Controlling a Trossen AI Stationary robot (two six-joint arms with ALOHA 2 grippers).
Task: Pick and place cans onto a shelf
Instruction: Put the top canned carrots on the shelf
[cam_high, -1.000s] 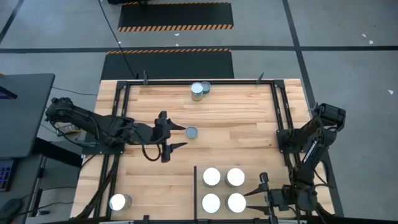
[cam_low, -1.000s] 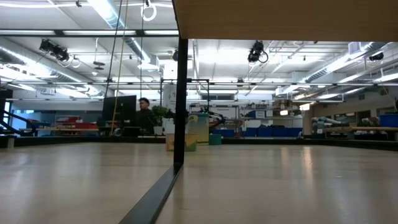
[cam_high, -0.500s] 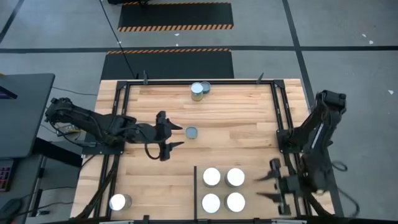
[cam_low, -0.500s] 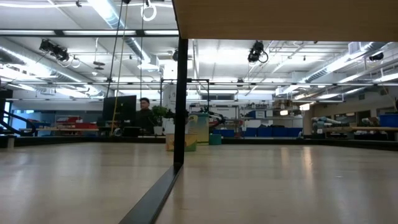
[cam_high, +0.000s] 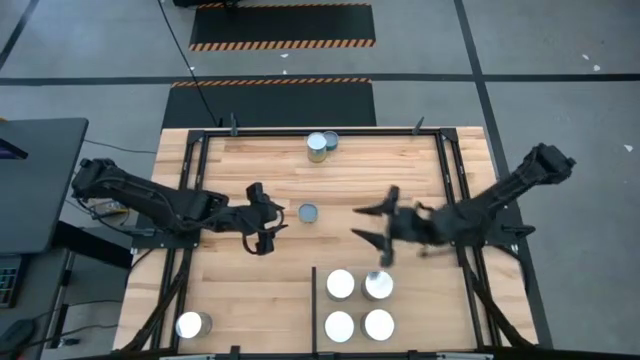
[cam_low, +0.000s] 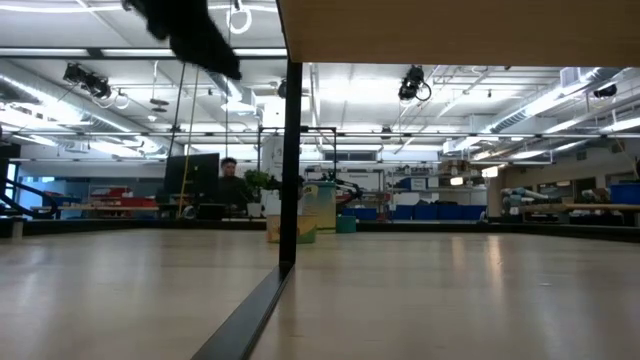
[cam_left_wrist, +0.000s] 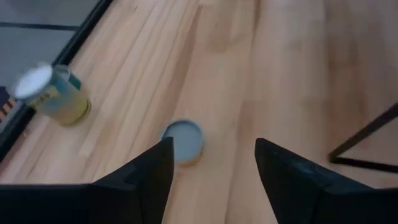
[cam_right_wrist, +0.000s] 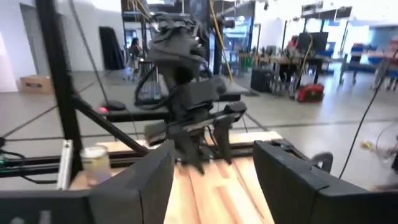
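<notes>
I have the left gripper (cam_high: 268, 218) well above the table's middle, fingers spread wide and empty, pointing at a dull blue-grey can (cam_high: 308, 212) just ahead of it. My right gripper (cam_high: 378, 228) reaches in over the middle too, open and holding nothing, just beyond the shelf (cam_high: 316, 310), where four silver-topped cans (cam_high: 341, 284) stand in two rows. Two more cans (cam_high: 318, 146) sit at the far edge, one (cam_high: 189, 325) at the near left corner.
</notes>
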